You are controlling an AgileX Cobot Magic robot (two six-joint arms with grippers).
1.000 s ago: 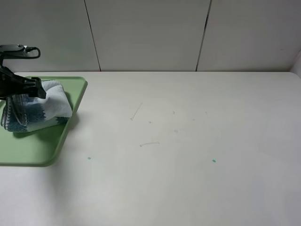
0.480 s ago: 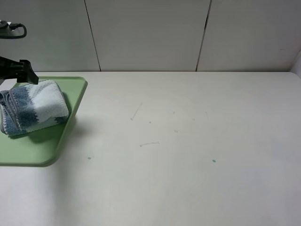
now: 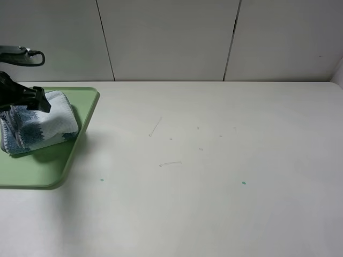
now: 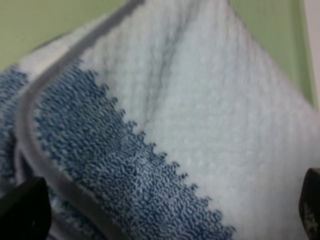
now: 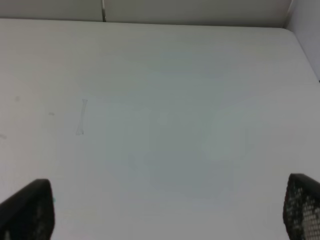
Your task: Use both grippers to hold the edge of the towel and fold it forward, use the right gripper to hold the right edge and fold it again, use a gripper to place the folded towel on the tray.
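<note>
The folded blue-and-white striped towel [image 3: 45, 124] lies on the light green tray [image 3: 53, 167] at the far left of the table. My left gripper [image 3: 27, 101] hovers at the towel's back left part, jaws wide apart. In the left wrist view the towel [image 4: 200, 125] fills the frame, its grey hem [image 4: 24, 115] curving round the fold. The gripper [image 4: 165, 215] is open just above it, with the tray's green [image 4: 265, 30] behind. My right gripper [image 5: 165, 210] is open and empty over bare table. It is out of the exterior high view.
The white table [image 3: 214, 160] carries only faint scuffs and two small green specks [image 3: 244, 183]. A panelled wall [image 3: 171, 37] runs along the back edge. The tray's near part [image 3: 32, 171] holds nothing.
The left gripper moved off the towel and rose up and left. It has now come back down over the towel's back left part. The towel stays on the tray.
</note>
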